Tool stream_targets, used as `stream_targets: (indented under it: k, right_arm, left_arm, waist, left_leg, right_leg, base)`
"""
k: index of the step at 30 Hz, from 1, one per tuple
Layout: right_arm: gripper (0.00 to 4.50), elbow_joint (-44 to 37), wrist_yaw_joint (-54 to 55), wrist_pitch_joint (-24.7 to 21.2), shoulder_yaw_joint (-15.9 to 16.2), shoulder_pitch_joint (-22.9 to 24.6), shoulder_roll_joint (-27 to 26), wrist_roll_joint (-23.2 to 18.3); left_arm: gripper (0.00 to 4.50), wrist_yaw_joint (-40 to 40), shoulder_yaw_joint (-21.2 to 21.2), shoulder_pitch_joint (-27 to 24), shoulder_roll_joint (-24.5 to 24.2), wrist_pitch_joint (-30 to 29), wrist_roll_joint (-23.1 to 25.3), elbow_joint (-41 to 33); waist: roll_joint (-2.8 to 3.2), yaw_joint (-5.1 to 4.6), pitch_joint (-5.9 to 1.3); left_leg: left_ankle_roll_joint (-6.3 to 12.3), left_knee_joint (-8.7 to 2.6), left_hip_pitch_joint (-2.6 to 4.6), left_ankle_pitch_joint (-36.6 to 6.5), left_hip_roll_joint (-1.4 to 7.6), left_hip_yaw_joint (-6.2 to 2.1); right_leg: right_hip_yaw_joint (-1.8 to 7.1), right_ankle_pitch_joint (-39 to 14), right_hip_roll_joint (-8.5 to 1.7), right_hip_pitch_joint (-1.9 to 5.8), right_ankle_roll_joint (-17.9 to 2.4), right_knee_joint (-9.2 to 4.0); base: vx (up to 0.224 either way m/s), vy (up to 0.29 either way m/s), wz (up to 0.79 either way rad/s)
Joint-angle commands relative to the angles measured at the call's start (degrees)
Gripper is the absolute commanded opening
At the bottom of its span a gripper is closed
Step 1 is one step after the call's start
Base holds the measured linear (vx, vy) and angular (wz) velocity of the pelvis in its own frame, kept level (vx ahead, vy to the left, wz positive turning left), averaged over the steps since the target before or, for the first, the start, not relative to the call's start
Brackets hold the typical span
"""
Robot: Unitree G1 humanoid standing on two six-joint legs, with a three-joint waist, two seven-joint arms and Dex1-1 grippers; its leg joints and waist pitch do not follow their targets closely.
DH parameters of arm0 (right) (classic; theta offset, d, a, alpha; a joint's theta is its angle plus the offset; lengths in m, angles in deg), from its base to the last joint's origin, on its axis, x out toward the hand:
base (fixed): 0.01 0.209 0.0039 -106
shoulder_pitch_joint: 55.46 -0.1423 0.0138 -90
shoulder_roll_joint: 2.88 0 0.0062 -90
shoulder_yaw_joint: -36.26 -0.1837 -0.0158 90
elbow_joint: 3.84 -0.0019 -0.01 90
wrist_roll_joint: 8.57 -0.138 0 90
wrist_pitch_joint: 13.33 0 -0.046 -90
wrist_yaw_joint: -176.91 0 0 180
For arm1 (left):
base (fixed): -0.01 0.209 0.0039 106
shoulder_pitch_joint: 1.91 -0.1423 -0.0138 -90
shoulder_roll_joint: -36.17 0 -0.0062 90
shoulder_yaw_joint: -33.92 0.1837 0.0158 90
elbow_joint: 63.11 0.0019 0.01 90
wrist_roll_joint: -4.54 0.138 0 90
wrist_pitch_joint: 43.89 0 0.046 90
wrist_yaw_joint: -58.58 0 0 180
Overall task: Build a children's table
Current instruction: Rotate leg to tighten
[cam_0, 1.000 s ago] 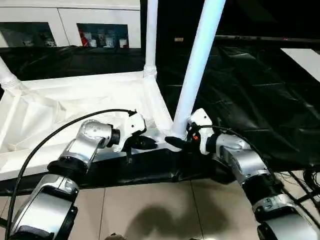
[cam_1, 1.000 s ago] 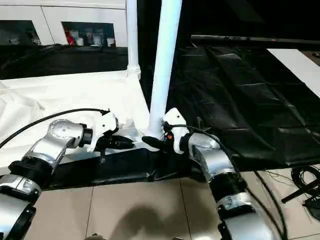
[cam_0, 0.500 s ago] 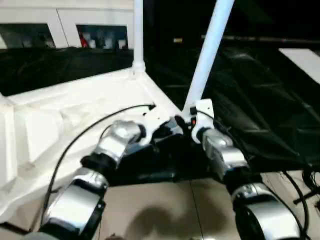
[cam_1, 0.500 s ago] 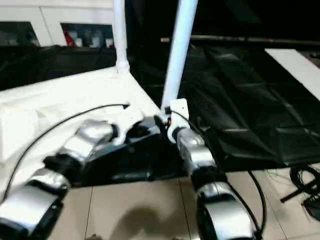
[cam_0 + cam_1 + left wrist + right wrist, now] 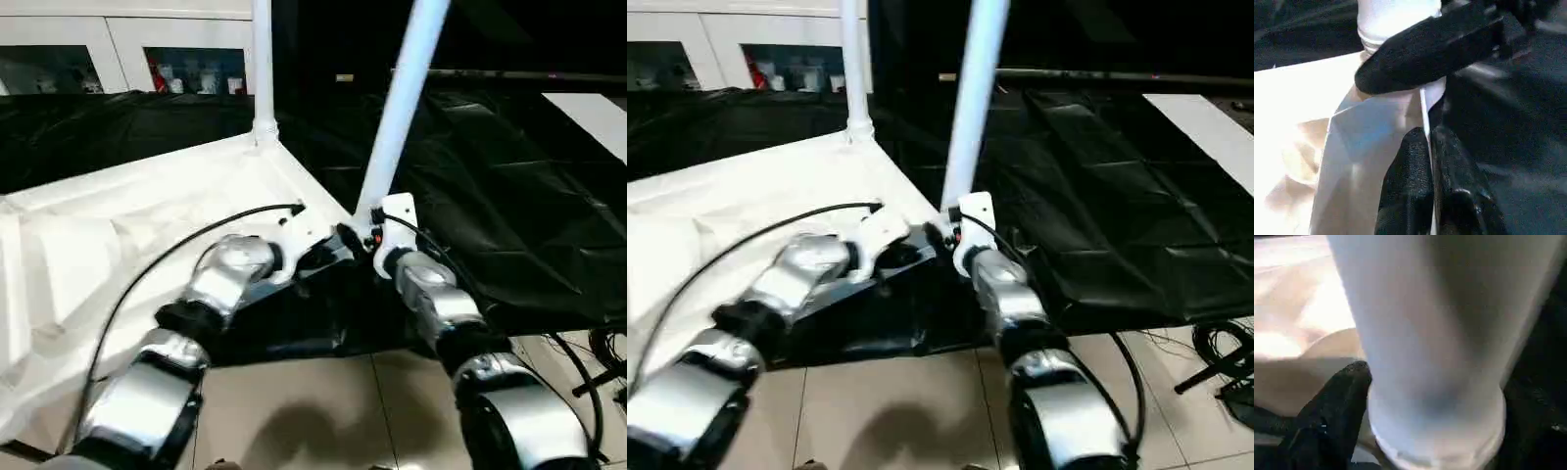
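1. Left eye view: the table top (image 5: 147, 211) is seen lying upside down on the black-covered work table (image 5: 509, 196), its near corner at that table's front edge. One leg (image 5: 263, 69) stands in the far corner socket, and a second leg (image 5: 402, 108) leans in the near corner socket. The left gripper (image 5: 338, 245) and the right gripper (image 5: 367, 235) meet at that near corner.

2. Right eye view: white cabinets (image 5: 686, 44) are seen along the back wall, a tiled floor (image 5: 892, 411) below the front edge, and cables (image 5: 1225, 362) on the floor at the right.

3. Left wrist view: the left fingers (image 5: 1415, 191) are pressed together on the top's thin rim (image 5: 1426, 117), which appears pinched between them.

4. Right wrist view: the near leg's base is flanked by one black finger (image 5: 1334, 416); whether the leg is clamped cannot be told.

5. Risk, as judged: the leaning leg looks only partly seated, so it could tip out of its socket if support is withdrawn. The slick black cover could also let the top slide off the front edge under a sideways push.
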Motion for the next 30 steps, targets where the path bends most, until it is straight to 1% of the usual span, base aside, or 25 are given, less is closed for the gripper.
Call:
stream_targets:
  k: [1,3,4,5,6,7,9,10,12,14,15,16,18,19,21,22,23,24,25,28,30]
  right_arm:
    - [3.67,-3.99,-6.42,-1.96,2.83,1.70,2.16,0.17]
    - [3.67,-6.59,-10.12,-2.59,4.33,3.08,3.77,0.34]
    - [3.67,-10.09,-14.67,-3.55,5.75,4.71,5.63,-0.14]
    - [3.67,-11.11,-16.07,-3.81,6.17,5.18,6.22,-0.26]
    - [3.67,-14.56,-21.27,-4.45,7.80,6.76,8.49,-0.55]
    - [3.67,-15.68,-23.14,-4.56,8.37,7.29,9.35,-0.59]
    - [3.67,-16.57,-24.80,-4.94,8.88,7.67,10.10,-0.72]
    - [3.67,-17.08,-25.80,-4.98,9.24,7.89,10.56,-0.73]
    - [3.67,-18.47,-27.17,-5.61,9.46,8.32,11.17,-0.83]
    - [3.67,-18.51,-27.04,-5.63,9.31,8.23,11.10,-0.88]
    - [3.67,-18.78,-27.30,-5.64,9.30,8.27,10.97,-1.14]
    - [3.67,-18.78,-27.30,-5.64,9.30,8.27,10.97,-1.14]
    - [3.67,-19.66,-28.05,-6.19,9.33,8.52,10.82,-1.70]
    - [3.51,-20.21,-28.57,-6.64,9.45,8.67,10.69,-1.99]
    - [3.31,-20.61,-29.24,-7.49,9.56,8.80,10.64,-2.23]
    - [3.31,-20.67,-29.67,-7.80,9.77,8.90,10.69,-2.05]
    - [3.27,-20.61,-29.98,-7.92,9.92,8.99,10.76,-1.73]
    - [2.98,-20.61,-30.08,-8.00,9.95,9.02,10.78,-1.70]
    - [2.89,-20.61,-30.27,-8.17,10.00,9.08,10.80,-1.67]
    - [2.77,-20.43,-29.98,-7.92,10.20,9.38,10.90,-1.12]
    - [2.73,-20.41,-29.74,-7.90,10.31,9.47,10.92,-0.91]
  left_arm:
    - [0.00,5.16,0.23,-1.95,-0.64,3.61,-2.72,-1.60]
    - [0.00,6.86,0.37,-2.48,-1.55,3.64,-3.05,-2.17]
    - [0.00,8.98,0.33,-3.04,-2.43,3.75,-3.74,-2.65]
    - [0.00,9.76,0.29,-3.23,-2.69,3.83,-4.03,-2.83]
    - [0.00,13.14,0.14,-4.03,-3.60,3.82,-5.48,-3.99]
    - [0.00,14.12,0.07,-4.27,-3.96,3.68,-5.89,-4.44]
    - [0.00,15.16,0.05,-4.44,-4.34,3.88,-6.24,-4.79]
    - [0.00,15.71,0.01,-4.51,-4.57,3.76,-6.44,-4.96]
    - [0.00,17.18,-0.46,-4.71,-5.16,3.74,-6.77,-5.43]
    - [0.00,17.59,-0.62,-4.72,-5.34,3.67,-6.91,-5.51]
    - [0.00,17.86,-0.69,-4.78,-5.39,3.63,-6.96,-5.63]
    - [0.00,17.86,-0.69,-4.78,-5.39,3.63,-6.96,-5.63]
    - [0.00,18.28,-0.69,-4.95,-5.52,3.61,-7.10,-5.97]
    - [0.00,18.61,-0.69,-5.10,-5.60,3.46,-7.31,-6.23]
    - [0.00,18.85,-0.69,-5.24,-5.69,3.40,-7.43,-6.44]
    - [0.00,19.01,-0.71,-5.35,-5.75,3.35,-7.45,-6.54]
    - [0.00,19.14,-0.74,-5.42,-5.78,3.31,-7.42,-6.60]
    - [0.00,19.14,-0.75,-5.43,-5.79,3.31,-7.41,-6.60]
    - [0.00,19.12,-0.77,-5.44,-5.79,3.29,-7.38,-6.61]
    - [0.00,19.25,-0.81,-5.59,-5.89,3.17,-7.25,-6.66]
    - [0.00,19.34,-0.80,-5.64,-5.95,3.12,-7.25,-6.69]
  waist:
    - [-0.13,0.09,-3.96]
    - [-0.05,0.12,-4.01]
    - [0.24,0.10,-3.82]
    - [0.12,0.14,-3.80]
    - [0.10,0.22,-3.93]
    - [0.13,0.38,-3.93]
    - [0.04,0.34,-3.98]
    - [0.07,0.35,-3.88]
    - [-0.01,0.33,-3.83]
    - [0.02,0.32,-3.80]
    - [0.03,0.35,-3.81]
    - [-0.08,0.37,-3.82]
    - [-0.03,0.36,-3.85]
    - [-0.14,0.38,-3.85]
    - [-0.11,0.40,-3.92]
    - [-0.21,0.39,-3.90]
    - [-0.18,0.41,-3.91]
    - [-0.17,0.39,-3.84]
    - [-0.25,0.40,-3.82]
    - [-0.23,0.39,-3.83]
    - [-0.24,0.40,-3.87]
  left_leg:
    - [4.87,-2.99,-0.29,-6.79,-0.06,0.77]
    - [4.36,-3.06,-0.21,-6.99,0.09,0.77]
    - [4.04,-3.14,-0.27,-7.77,0.08,0.75]
    - [4.06,-3.13,-0.27,-8.17,0.07,0.76]
    - [4.07,-3.09,-0.25,-8.04,0.08,0.77]
    - [4.13,-3.03,-0.26,-7.69,0.17,0.80]
    - [4.24,-2.97,-0.31,-7.65,0.07,0.86]
    - [4.05,-3.03,-0.32,-8.10,0.07,0.84]
    - [3.47,-3.11,-0.24,-8.94,0.13,0.82]
    - [3.12,-3.15,-0.16,-9.28,0.15,0.80]
    - [3.04,-3.15,-0.13,-9.21,0.16,0.80]
    - [3.02,-3.18,-0.15,-9.03,0.17,0.77]
    - [3.03,-3.18,-0.21,-8.70,0.15,0.76]
    - [3.08,-3.18,-0.28,-8.17,0.12,0.73]
    - [3.33,-3.12,-0.31,-7.57,0.12,0.76]
    - [3.40,-3.12,-0.26,-7.43,0.13,0.78]
    - [3.41,-3.10,-0.27,-7.43,0.13,0.79]
    - [3.32,-3.13,-0.27,-7.66,0.13,0.81]
    - [3.20,-3.15,-0.29,-7.91,0.13,0.79]
    - [3.02,-3.16,-0.25,-7.99,0.12,0.79]
    - [3.06,-3.12,-0.27,-7.52,0.11,0.80]
  right_leg:
    - [2.58,-4.43,-2.97,3.89,-12.37,-4.18]
    - [2.62,-4.79,-3.04,3.74,-12.45,-4.10]
    - [2.62,-5.26,-2.95,3.74,-12.38,-4.25]
    - [2.60,-5.32,-2.84,3.84,-12.18,-4.31]
    - [2.63,-4.71,-2.90,3.87,-12.41,-4.17]
    - [2.67,-3.80,-2.88,3.91,-12.54,-4.00]
    - [2.63,-3.43,-2.84,3.86,-12.76,-4.00]
    - [2.57,-4.79,-2.89,3.80,-12.69,-4.17]
    - [2.60,-7.36,-3.01,3.65,-12.40,-4.39]
    - [2.64,-8.39,-3.02,3.53,-12.02,-4.49]
    - [2.67,-8.44,-3.05,3.51,-11.92,-4.50]
    - [2.67,-8.47,-3.06,3.52,-11.85,-4.45]
    - [2.67,-8.11,-3.05,3.55,-11.81,-4.41]
    - [2.65,-7.49,-2.98,3.62,-11.79,-4.29]
    - [2.64,-6.27,-3.00,3.66,-12.00,-4.18]
    - [2.63,-6.11,-2.96,3.60,-12.09,-4.15]
    - [2.63,-6.11,-2.98,3.61,-12.10,-4.15]
    - [2.63,-6.63,-2.99,3.57,-11.98,-4.24]
    - [2.63,-7.41,-3.06,3.58,-11.81,-4.29]
    - [2.65,-8.03,-3.07,3.54,-11.52,-4.35]
    - [2.67,-7.34,-3.04,3.56,-11.57,-4.27]
  base:
    - [0.000,0.000,0.00]
    - [0.000,0.000,0.00]
    - [0.000,0.000,0.00]
    - [0.000,0.000,0.00]
    - [0.000,0.000,0.00]
    - [0.000,0.000,0.00]
    - [0.000,0.000,0.00]
    - [0.000,0.000,0.00]
    - [0.000,0.000,0.00]
    - [0.000,0.000,0.00]
    - [0.000,0.000,0.00]
    - [0.000,0.000,0.00]
    - [0.000,0.000,0.00]
    - [0.000,0.000,0.00]
    - [0.000,0.000,0.00]
    - [0.000,0.000,0.00]
    - [0.000,0.000,0.00]
    - [0.000,0.000,0.00]
    - [0.000,0.000,0.00]
    - [0.000,0.000,0.00]
    - [0.000,0.000,0.00]
